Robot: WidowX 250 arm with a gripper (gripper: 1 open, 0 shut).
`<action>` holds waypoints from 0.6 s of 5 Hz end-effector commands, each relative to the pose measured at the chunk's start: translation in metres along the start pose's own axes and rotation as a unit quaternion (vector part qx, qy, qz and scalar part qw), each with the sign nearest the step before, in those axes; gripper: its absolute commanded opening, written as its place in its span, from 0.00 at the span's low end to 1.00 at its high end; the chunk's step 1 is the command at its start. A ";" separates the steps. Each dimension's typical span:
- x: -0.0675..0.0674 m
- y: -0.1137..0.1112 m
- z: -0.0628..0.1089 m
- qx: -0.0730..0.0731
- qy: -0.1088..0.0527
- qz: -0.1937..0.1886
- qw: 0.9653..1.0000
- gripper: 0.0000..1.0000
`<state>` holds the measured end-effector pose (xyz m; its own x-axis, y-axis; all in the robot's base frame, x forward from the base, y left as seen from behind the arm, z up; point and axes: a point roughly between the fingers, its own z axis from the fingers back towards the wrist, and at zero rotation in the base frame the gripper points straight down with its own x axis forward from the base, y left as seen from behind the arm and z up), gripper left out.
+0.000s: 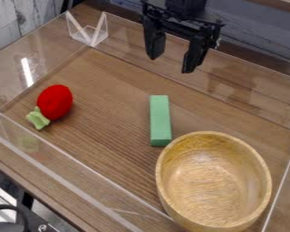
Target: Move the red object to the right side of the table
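The red object [54, 101], a small round toy fruit with a light-green stem piece at its lower left, lies on the left part of the wood-grain table [105, 127]. My black gripper [172, 54] hangs high at the back centre, pointing down, far up and to the right of the fruit. Its two fingers stand apart, open, with nothing between them.
A flat green rectangular block [159, 120] lies in the middle of the table. A large wooden bowl [214, 186] stands at the front right. Low clear acrylic walls [21, 136] border the tabletop, and a clear triangular bracket [87, 30] sits at the back left.
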<state>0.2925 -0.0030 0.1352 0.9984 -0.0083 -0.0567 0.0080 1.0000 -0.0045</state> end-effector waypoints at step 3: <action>-0.038 0.043 -0.007 0.002 0.014 -0.009 1.000 1.00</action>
<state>0.2515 0.0398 0.1183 0.9910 -0.0160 -0.1329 0.0145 0.9998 -0.0116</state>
